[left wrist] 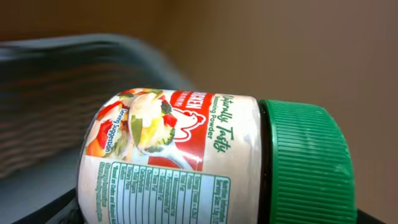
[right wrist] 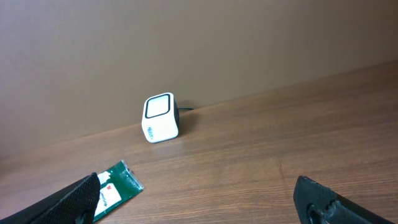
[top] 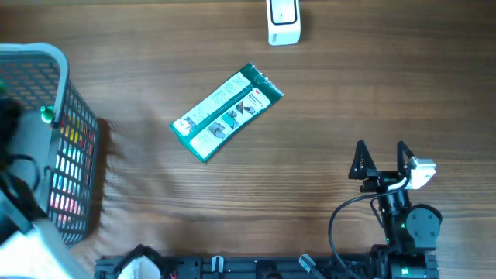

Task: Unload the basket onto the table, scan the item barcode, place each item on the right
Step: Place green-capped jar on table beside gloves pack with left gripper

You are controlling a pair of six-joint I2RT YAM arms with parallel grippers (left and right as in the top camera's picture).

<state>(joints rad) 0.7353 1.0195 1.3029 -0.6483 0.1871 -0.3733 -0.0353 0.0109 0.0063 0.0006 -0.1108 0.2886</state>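
- on the table, overhead view: counts?
- one basket [top: 77, 155] at the left edge, one green packet [top: 226, 113] lying flat and slanted mid-table, one white scanner [top: 284, 22] at the far edge. packet and scanner are well apart. the table [top: 349, 85] is wood grain.
- arms?
- two. the right gripper [top: 381, 146] is near the front right, fingers spread wide. the left arm [top: 14, 186] is over the basket and blurred, so i can't make out the left gripper there.
- left wrist view?
- one jar [left wrist: 180, 155], close up and filling most of the frame. it lies on its side with its lid [left wrist: 308, 162] to the right. the basket wall is blurred behind it on the left.
- how does it look?
- pale body, green ribbed screw lid. red-and-white label with a vegetable picture and "naturally tasty" in script. a green-framed nutrition table runs along the lower edge.
- is the left gripper clamped on it?
- most likely yes.
- right wrist view?
- one scanner, its dark-framed window facing the camera, standing by the back wall. one corner of the packet shows low left. two fingers [right wrist: 78, 200] sit at the bottom corners, wide apart.
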